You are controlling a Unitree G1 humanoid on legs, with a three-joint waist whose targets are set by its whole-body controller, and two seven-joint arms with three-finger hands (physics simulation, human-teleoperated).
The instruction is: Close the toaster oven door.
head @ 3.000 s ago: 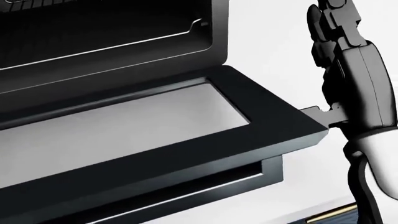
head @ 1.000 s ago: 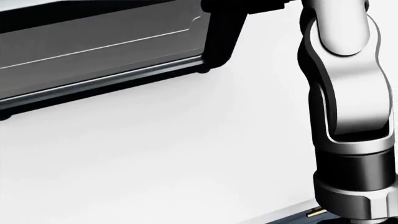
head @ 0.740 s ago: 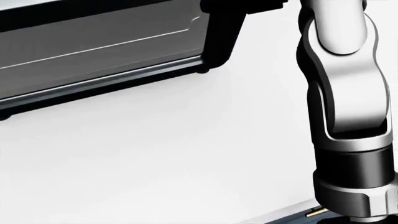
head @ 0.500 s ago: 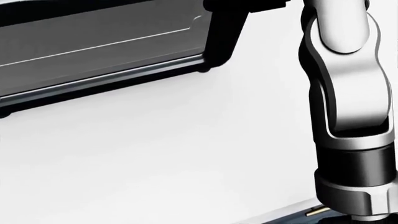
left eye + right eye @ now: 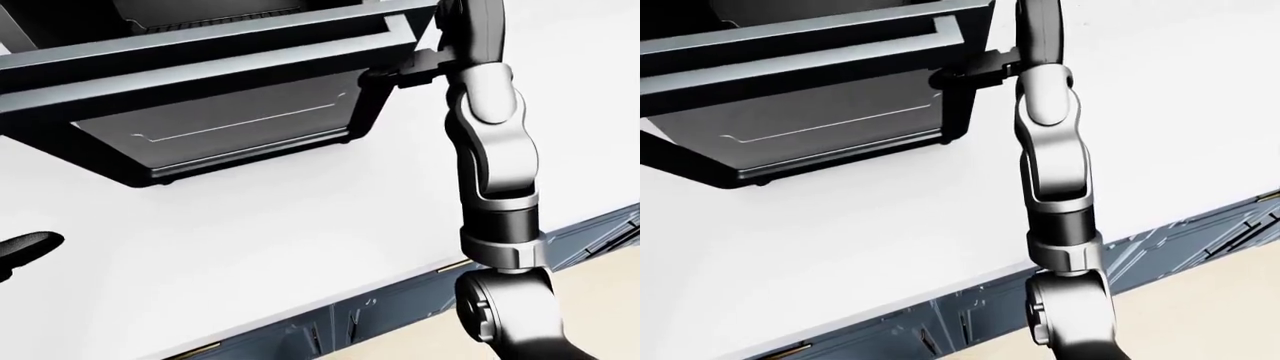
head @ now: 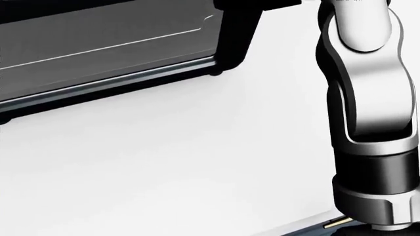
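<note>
Nearest to you, your right arm (image 5: 497, 187) rose up the right side of the left-eye view from the elbow at the bottom edge, past the grey cabinet fronts (image 5: 400, 315) below the white counter (image 5: 300, 217). At the far left edge a dark tip, probably your left hand (image 5: 25, 247), hovered low over the counter, well apart from the appliance; I could not tell how its fingers were set.

Farther up, your right hand (image 5: 425, 64) met the right end of the toaster oven door (image 5: 200, 49), which ran long from left to right across the top of the view. The fingers looked pressed against that end, but whether they were curled or flat did not show.

Farthest, the toaster oven (image 5: 230, 127) sat on the counter with its door partly raised. The door's free edge lay directly left of your right hand, so I judged that hand far better placed to finish the closing push.
</note>
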